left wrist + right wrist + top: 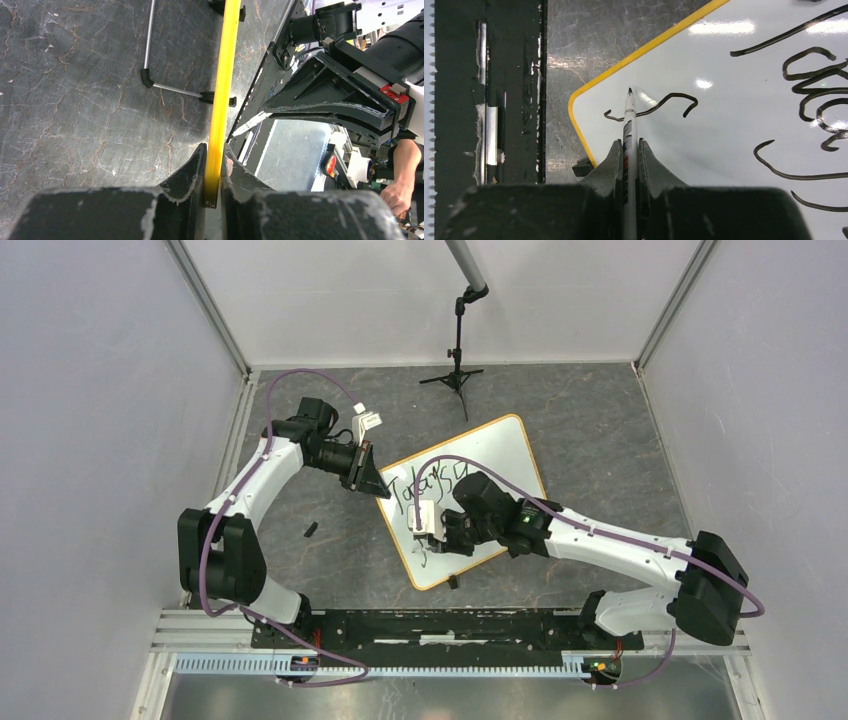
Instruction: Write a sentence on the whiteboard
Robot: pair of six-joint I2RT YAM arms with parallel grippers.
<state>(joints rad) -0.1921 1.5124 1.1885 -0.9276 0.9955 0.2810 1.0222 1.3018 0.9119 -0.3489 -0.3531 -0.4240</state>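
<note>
The whiteboard lies tilted on the dark table, white with a yellow rim. My left gripper is shut on the rim at its left corner. Black handwriting of the sentence runs across the board. My right gripper is shut on a white marker, held upright between the fingers. Its black tip rests at the board near the lower corner, beside a fresh curved stroke.
A black camera stand stands at the back of the table. A small black piece lies left of the board, and a black clip foot sits at its near edge. The arms' base rail runs along the front.
</note>
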